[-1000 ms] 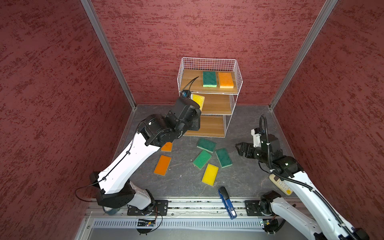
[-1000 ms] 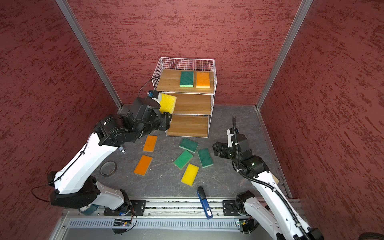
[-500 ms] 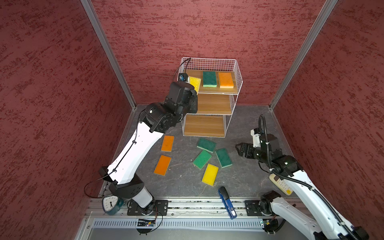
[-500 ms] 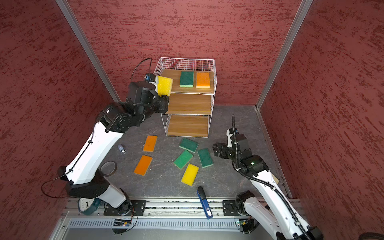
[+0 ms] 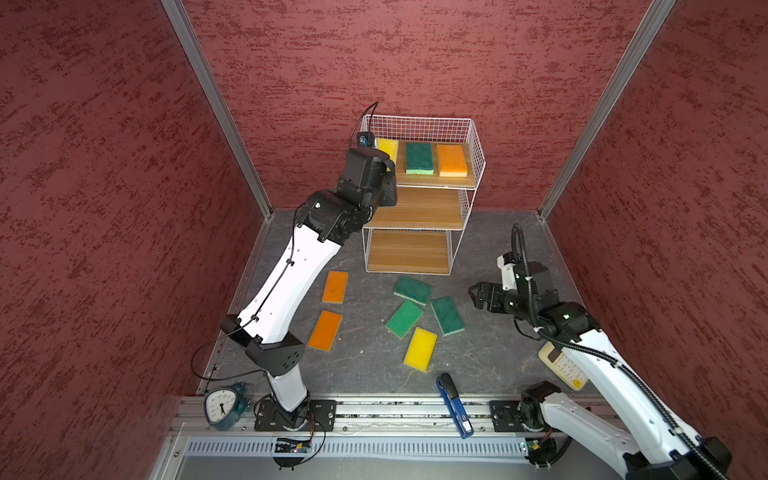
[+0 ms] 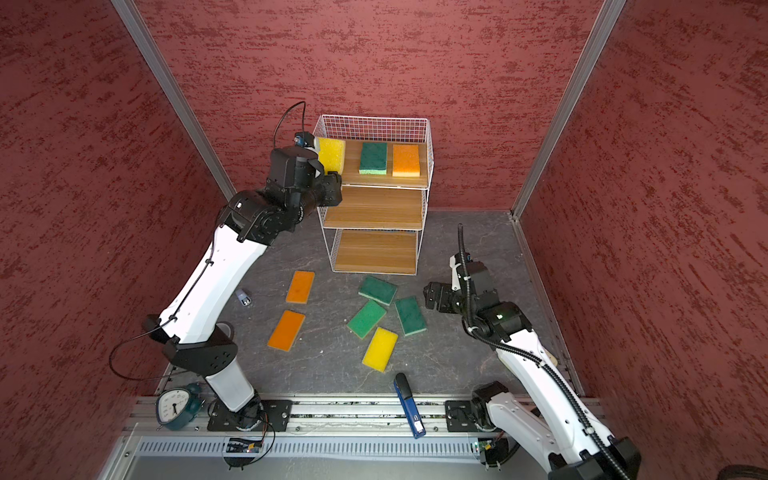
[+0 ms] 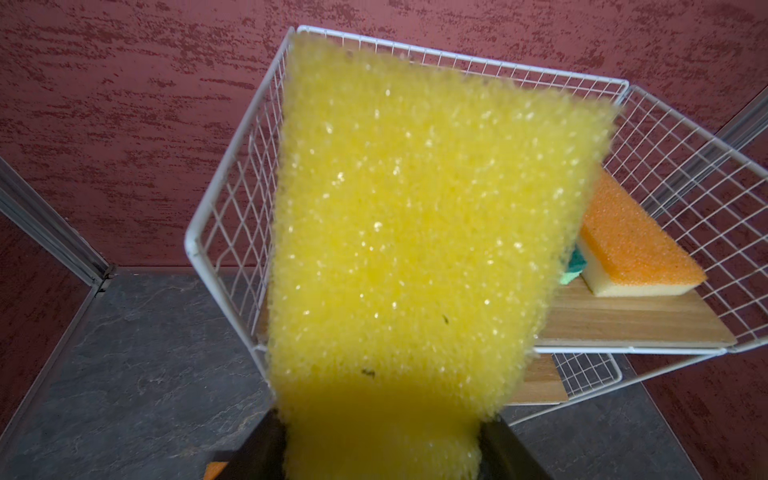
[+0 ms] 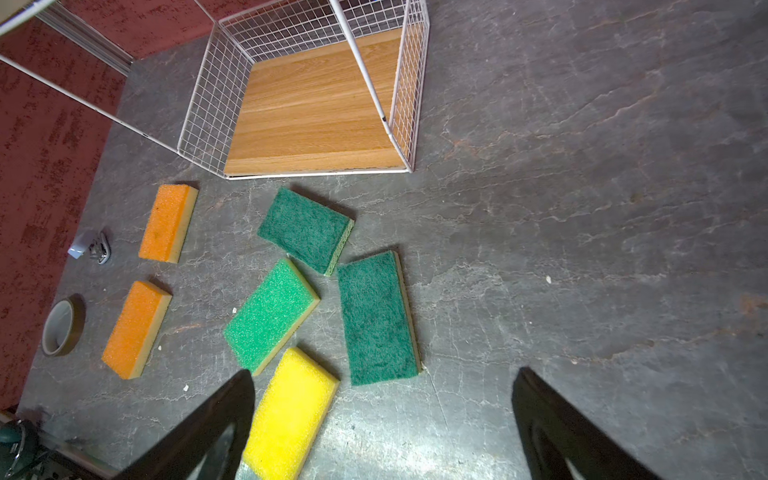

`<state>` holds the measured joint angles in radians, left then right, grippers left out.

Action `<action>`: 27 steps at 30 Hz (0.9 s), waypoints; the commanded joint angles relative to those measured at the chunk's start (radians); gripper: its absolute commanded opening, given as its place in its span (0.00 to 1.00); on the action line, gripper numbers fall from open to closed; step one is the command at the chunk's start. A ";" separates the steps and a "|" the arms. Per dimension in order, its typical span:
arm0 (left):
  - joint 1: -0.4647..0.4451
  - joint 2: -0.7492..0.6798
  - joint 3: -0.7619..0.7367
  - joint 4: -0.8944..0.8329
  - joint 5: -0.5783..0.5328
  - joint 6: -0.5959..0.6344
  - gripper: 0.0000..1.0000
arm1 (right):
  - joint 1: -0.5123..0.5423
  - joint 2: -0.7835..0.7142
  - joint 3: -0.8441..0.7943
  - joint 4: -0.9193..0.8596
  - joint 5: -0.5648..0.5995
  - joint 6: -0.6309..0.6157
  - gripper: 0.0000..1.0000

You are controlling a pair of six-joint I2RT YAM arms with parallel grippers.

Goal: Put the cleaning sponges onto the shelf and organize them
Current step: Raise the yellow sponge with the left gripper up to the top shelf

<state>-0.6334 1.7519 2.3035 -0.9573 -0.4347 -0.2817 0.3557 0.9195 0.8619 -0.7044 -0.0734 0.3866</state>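
My left gripper (image 6: 329, 173) is shut on a yellow sponge (image 7: 415, 228), which it holds on end at the left end of the shelf's (image 5: 415, 118) top tier. A dark green sponge (image 5: 419, 158) and an orange sponge (image 5: 451, 160) lie flat on that tier. The two lower boards are bare. On the floor in front lie two orange sponges (image 5: 335, 286) (image 5: 325, 330), three green ones (image 5: 413, 290) (image 5: 404, 318) (image 5: 447, 315) and a yellow one (image 5: 420, 349). My right gripper (image 5: 476, 294) hangs open to the right of the green ones, holding nothing.
A blue stapler (image 5: 455, 405) lies across the front rail. An alarm clock (image 5: 222, 407) stands at the front left and a calculator (image 5: 563, 365) at the front right. A tape roll (image 8: 62, 326) and a small clip (image 8: 93, 249) lie left of the orange sponges. Red walls close three sides.
My left arm has risen and carried the yellow sponge from the middle tier's height up to the top tier's left end. The right arm has barely moved.
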 commanded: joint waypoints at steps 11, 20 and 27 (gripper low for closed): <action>0.014 0.054 0.014 0.170 -0.004 -0.017 0.57 | -0.011 0.023 0.067 -0.011 0.062 -0.036 0.97; 0.040 0.088 0.014 0.195 0.002 -0.031 0.57 | -0.010 0.046 0.075 0.010 0.057 -0.043 0.98; 0.048 0.107 0.014 0.216 0.014 -0.050 0.57 | -0.011 0.084 0.079 0.013 0.047 -0.061 0.98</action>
<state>-0.5892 1.8526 2.3169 -0.7841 -0.4240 -0.3206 0.3553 0.9974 0.9085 -0.7059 -0.0299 0.3523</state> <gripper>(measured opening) 0.571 0.977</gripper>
